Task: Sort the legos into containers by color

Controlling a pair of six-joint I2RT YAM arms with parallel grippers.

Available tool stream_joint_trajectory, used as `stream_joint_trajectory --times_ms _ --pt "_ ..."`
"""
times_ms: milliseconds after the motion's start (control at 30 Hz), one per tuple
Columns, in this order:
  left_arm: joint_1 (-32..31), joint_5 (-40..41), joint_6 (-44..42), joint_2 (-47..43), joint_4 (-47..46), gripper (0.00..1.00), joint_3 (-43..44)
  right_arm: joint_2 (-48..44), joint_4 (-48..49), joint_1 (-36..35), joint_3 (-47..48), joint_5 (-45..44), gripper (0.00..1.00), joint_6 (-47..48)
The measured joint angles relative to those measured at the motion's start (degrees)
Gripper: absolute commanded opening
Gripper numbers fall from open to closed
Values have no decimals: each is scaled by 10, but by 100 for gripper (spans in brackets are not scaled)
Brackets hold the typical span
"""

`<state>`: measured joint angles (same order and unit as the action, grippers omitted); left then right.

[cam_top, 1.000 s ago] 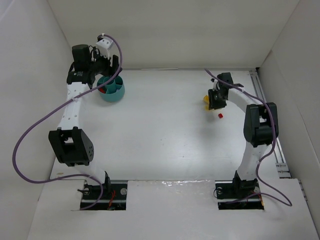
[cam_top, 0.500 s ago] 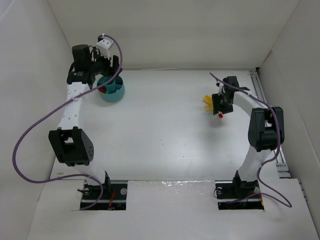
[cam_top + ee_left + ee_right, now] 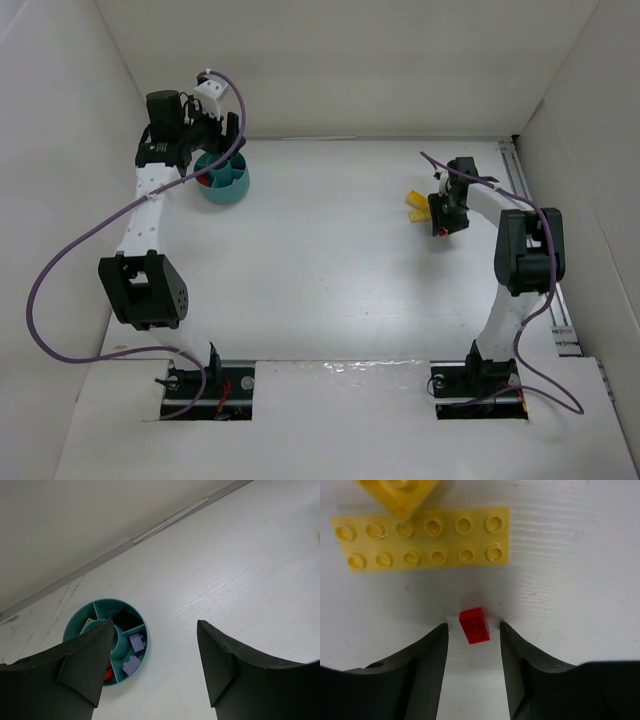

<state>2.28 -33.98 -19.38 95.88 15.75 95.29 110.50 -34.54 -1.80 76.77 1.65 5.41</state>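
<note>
A small red lego lies on the table between the open fingers of my right gripper, with a gap on each side. Just beyond it lie a flat yellow lego plate and a yellow brick; from above these yellow legos sit left of the right gripper. The teal divided bowl holds two pale purple legos and a red one in separate compartments. My left gripper hangs open and empty above the bowl.
White walls enclose the table on the left, back and right. A metal rail runs along the right edge. Purple cables loop off both arms.
The right gripper has moved from the yellow legos toward the near side and come down around the red lego, its fingers now wider apart. The left arm has barely moved.
</note>
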Motion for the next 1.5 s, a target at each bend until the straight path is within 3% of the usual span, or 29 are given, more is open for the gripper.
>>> stream_joint_trajectory --times_ms 333,467,500,567,767,900,1033,1200,1500 --pt "0 -1 -1 1 0 64 0 5 1 0 1 -6 18 10" --pt "0 -20 -5 1 -4 76 -4 11 -16 0 17 10 10 15" --pt "0 -35 -9 0 -13 83 -13 14 -28 0 29 24 9 17" --pt "1 -76 -20 -7 -29 100 -45 17 -62 2 62 85 8 16" --pt "-10 -185 -40 -61 -86 100 -224 17 -138 -24 232 346 4 -3" --pt "-56 -226 -78 -69 -84 100 -241 17 -139 -94 296 465 2 -26" --pt "-106 -259 -87 -73 -118 86 -241 28 -144 -153 320 533 2 -41" --pt "-159 -282 -61 -73 -221 68 -252 69 -145 -170 378 578 2 -68" --pt "-198 -286 -34 -72 -340 54 -295 74 -113 -183 388 611 1 -129"
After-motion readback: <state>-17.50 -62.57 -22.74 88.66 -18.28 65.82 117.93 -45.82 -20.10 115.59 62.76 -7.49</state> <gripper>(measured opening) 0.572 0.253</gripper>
